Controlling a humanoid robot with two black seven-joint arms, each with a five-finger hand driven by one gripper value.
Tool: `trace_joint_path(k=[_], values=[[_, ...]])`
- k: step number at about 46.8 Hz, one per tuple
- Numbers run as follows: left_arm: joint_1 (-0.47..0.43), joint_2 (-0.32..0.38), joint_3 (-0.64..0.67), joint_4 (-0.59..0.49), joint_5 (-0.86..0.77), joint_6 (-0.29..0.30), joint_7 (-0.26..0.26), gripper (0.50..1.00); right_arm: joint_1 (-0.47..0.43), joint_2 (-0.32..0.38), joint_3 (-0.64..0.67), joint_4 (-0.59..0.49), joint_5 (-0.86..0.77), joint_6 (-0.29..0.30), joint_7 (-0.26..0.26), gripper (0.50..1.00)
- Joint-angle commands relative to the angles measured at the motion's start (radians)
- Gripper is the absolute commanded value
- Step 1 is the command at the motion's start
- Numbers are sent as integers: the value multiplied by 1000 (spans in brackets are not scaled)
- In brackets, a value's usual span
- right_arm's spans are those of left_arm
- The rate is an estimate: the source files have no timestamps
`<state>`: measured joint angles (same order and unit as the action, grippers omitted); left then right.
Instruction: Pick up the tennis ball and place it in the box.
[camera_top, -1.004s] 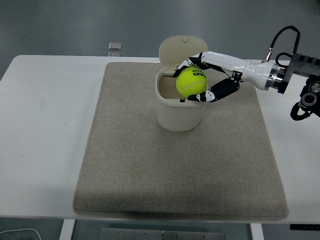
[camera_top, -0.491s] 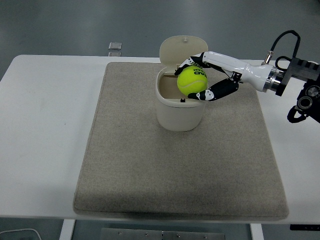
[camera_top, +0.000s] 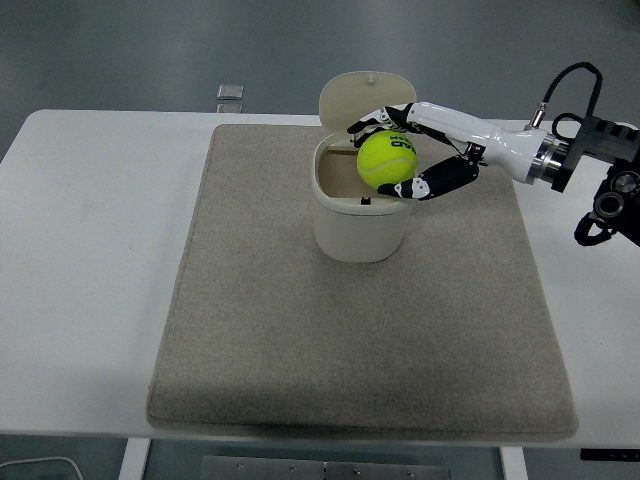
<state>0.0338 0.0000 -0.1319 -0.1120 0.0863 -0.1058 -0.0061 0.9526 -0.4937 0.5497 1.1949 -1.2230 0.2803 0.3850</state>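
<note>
A yellow-green tennis ball (camera_top: 387, 161) sits in my right hand (camera_top: 392, 156), over the right side of the cream box's opening. The box (camera_top: 358, 222) is a small round-cornered bin with its lid (camera_top: 362, 96) tipped up at the back, standing on the grey mat. My fingers (camera_top: 372, 120) curve over the top of the ball, with the thumb (camera_top: 432, 183) under it. The fingers look slightly lifted off the ball. My left arm is not in the picture.
The grey mat (camera_top: 300, 330) covers the middle of the white table (camera_top: 90, 250). A small silver object (camera_top: 230, 92) lies at the table's far edge, left of the box. My right forearm (camera_top: 510, 148) reaches in from the right edge.
The ball has stayed over the box opening. My upper fingers have spread a little away from the ball since the earlier frames. The arm has barely moved.
</note>
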Motion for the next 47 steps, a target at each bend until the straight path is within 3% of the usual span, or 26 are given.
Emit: trace_joint_path(k=[1,19,23,31,35,47], values=[[0,0,0,0,1,1,0,992,0,-2,1,0,0,0,0,854],[0,0,0,0,1,0,0,992,1,-20,7,5,5,17,9,858],[0,0,0,0,0,0,0,992,1,-49,9,12,37,62,9,858],[0,0,0,0,1,1,0,992,1,-146,10,17,196,217,2,864],[0,0,0,0,0,0,0,992,1,-195,10,11,296,276,0,895],[0,0,0,0,0,0,0,992,-35,-229,6,-104,517,301,0,895]])
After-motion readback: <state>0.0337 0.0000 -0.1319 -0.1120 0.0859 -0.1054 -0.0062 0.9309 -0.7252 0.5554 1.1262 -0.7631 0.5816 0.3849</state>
